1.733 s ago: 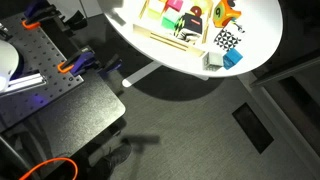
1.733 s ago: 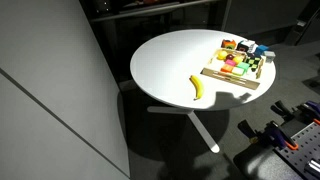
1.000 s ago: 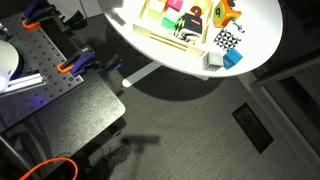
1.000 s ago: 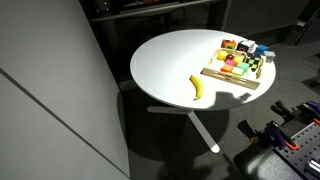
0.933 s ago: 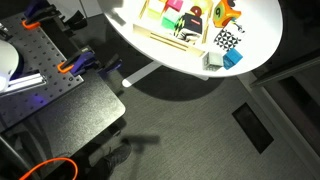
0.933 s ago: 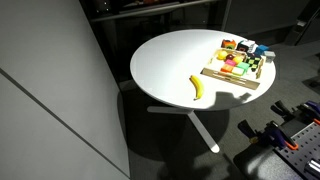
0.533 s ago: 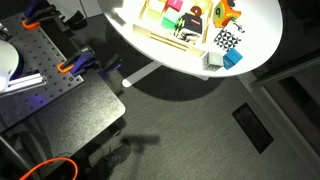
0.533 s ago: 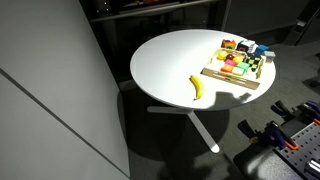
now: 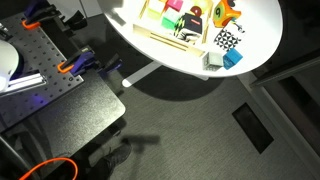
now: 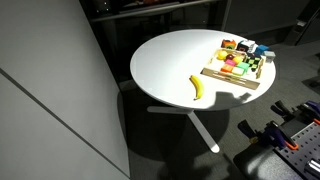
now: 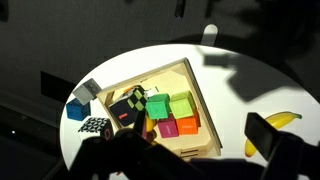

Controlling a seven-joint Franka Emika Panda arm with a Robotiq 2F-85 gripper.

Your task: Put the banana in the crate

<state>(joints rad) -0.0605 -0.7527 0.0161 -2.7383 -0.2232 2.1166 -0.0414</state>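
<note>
No writing can be read anywhere: a dark block (image 11: 125, 108) in the crate (image 11: 196, 84) bears a red mark, too blurred to make out. One banana (image 10: 197, 88) lies flat on the round white table (image 10: 165, 60), left of the crate (image 10: 217, 73) and apart from it, with bare tabletop between them. In the wrist view the banana (image 11: 288, 119) shows at the right edge, partly hidden behind a dark, blurred finger (image 11: 268, 137).

The gripper (image 11: 195, 152) hangs above the table, its two fingers spread well apart with nothing between them (both are out of focus).

The crate holds two green blocks (image 11: 181, 104), one magenta, one orange and the dark one. Outside its right wall stand three small things: a blue block (image 11: 77, 110), a checkered cube (image 11: 95, 126) and a pale block (image 11: 87, 88). In an exterior view one orange-and-yellow toy (image 9: 224, 12) sits just beside the crate (image 9: 160, 33), and two orange-handled clamps (image 9: 70, 67) grip a perforated metal plate (image 9: 40, 45) at the left.
</note>
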